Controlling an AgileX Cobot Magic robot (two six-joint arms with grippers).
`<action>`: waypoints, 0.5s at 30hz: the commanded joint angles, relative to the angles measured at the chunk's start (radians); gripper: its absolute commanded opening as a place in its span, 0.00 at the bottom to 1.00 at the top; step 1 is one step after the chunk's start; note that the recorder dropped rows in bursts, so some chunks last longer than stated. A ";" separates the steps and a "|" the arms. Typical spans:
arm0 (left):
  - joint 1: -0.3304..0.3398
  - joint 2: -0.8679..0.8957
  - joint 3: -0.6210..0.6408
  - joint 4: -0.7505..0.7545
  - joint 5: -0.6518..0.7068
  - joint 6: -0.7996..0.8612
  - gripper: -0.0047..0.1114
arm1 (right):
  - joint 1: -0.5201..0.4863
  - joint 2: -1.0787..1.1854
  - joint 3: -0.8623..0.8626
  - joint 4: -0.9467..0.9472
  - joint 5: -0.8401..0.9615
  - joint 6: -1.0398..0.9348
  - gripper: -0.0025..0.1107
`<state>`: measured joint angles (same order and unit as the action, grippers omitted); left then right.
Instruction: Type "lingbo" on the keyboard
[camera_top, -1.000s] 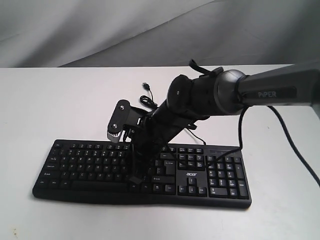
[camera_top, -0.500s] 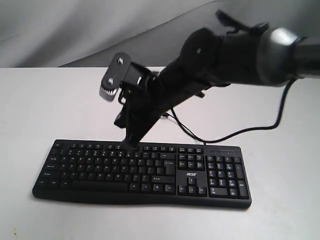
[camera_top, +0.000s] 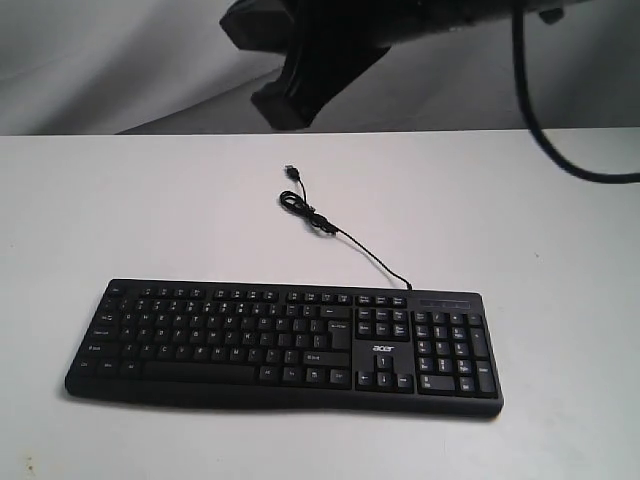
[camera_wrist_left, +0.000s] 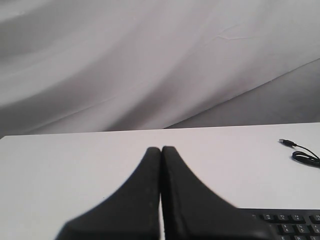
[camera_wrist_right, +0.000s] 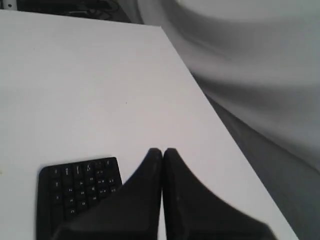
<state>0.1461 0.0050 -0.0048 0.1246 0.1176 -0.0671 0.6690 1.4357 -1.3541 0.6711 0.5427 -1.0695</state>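
The black keyboard lies flat near the front of the white table, with its thin cable curling back to a loose USB plug. My right gripper hangs high above the table's back edge, well clear of the keys. Its fingers are pressed together with nothing between them, as the right wrist view shows, with one end of the keyboard below. My left gripper is also shut and empty, over bare table beside the keyboard. It does not show in the exterior view.
The white table runs back to a grey draped cloth. A black arm cable hangs down at the upper right. The table's side edge drops to a dark floor.
My right arm has lifted off the keyboard's middle keys and risen to the top of the exterior view. The keyboard has stayed in place and now shows whole.
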 joint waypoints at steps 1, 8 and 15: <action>-0.007 -0.005 0.005 0.000 -0.009 -0.002 0.04 | -0.004 -0.074 0.008 0.020 -0.011 0.005 0.02; -0.007 -0.005 0.005 0.000 -0.009 -0.002 0.04 | -0.026 -0.198 0.008 0.061 -0.249 0.264 0.02; -0.007 -0.005 0.005 0.000 -0.009 -0.002 0.04 | -0.164 -0.247 0.008 -0.131 -0.127 0.691 0.02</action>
<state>0.1461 0.0050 -0.0048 0.1246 0.1176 -0.0671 0.5463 1.1916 -1.3477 0.6303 0.3405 -0.5058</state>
